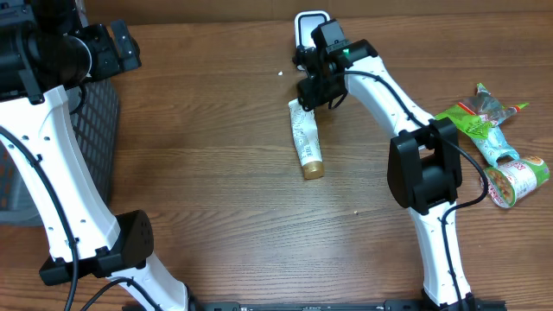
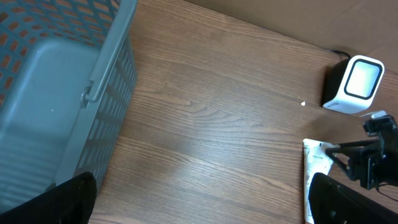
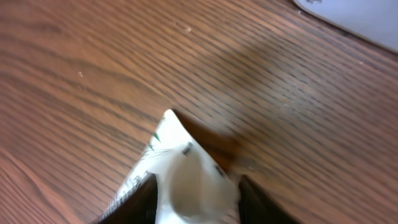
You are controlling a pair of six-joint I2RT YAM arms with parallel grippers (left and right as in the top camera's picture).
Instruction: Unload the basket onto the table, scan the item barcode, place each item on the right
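The item is a white tube with a gold cap, lying flat on the wooden table just in front of the white barcode scanner. My right gripper is down at the tube's flat crimped end, the end nearest the scanner. In the right wrist view that crimped end sits between my two dark fingers, which press on both its sides. My left gripper hangs wide open and empty over bare table; the left wrist view also catches the tube and scanner.
A grey mesh basket stands at the table's left edge. Green snack packets and a tipped cup lie at the right, beyond the right arm's base.
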